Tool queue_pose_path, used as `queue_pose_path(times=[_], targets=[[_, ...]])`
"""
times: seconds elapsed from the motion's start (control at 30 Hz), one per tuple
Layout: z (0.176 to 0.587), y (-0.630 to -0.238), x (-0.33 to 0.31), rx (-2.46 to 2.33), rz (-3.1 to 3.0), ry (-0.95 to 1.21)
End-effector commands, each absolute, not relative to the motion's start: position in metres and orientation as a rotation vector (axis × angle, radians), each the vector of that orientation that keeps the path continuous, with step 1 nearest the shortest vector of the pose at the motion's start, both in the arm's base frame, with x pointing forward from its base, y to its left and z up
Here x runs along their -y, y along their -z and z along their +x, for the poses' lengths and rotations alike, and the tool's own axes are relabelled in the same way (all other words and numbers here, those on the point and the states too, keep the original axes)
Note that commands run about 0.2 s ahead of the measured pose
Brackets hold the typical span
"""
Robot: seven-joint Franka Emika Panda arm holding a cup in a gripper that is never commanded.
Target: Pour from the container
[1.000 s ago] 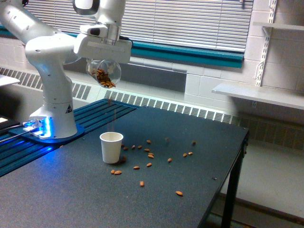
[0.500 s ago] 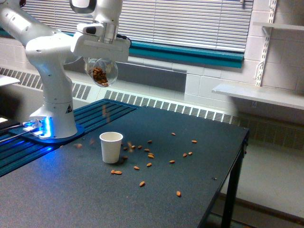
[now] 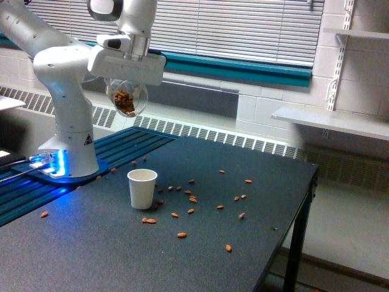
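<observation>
Nearest the camera: a dark speckled tabletop (image 3: 182, 267), with brown almond-like nuts (image 3: 182, 235) strewn loose across it, most of them toward the exterior view's right of the cup, a few apart toward the left near the arm's base. Evidence enough, as a judgement, of a pour falling wide of its mark.

Further in: a small white paper cup (image 3: 142, 188), upright, open mouth up, nuts lying just beside its foot. Contents not visible from this angle.

Above and behind that: the small clear plastic cup of brown nuts (image 3: 126, 99), held in the air under the white robot gripper (image 3: 126, 82), tipped well over, its position slightly toward the exterior view's left of the paper cup and well above it. Still some nuts inside, bunched low in the tilted cup. Gripper closed around the clear cup, by the look of it, with the fingers themselves mostly hidden behind the hand housing.

To do the step well: lower the clear cup closer to the paper cup before tipping more, bring the pouring lip straight over the white rim, and tilt slowly. From such height, likely bouncing and scatter again.

Farthest: white blinds (image 3: 243, 24) over a teal sill.
</observation>
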State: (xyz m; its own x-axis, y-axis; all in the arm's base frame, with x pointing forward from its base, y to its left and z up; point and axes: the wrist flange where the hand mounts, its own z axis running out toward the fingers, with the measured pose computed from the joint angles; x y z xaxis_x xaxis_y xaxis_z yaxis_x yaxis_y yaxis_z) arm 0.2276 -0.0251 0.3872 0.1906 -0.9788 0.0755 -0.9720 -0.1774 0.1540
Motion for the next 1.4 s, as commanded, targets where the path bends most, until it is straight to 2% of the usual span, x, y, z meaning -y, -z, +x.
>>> queue_pose_path(times=[0.03, 1.4], targets=[[0.228, -0.365, 0.028, 1.895, 2.26, 0.105], [0.244, -0.314, 0.034, 1.802, 2.248, 0.21]])
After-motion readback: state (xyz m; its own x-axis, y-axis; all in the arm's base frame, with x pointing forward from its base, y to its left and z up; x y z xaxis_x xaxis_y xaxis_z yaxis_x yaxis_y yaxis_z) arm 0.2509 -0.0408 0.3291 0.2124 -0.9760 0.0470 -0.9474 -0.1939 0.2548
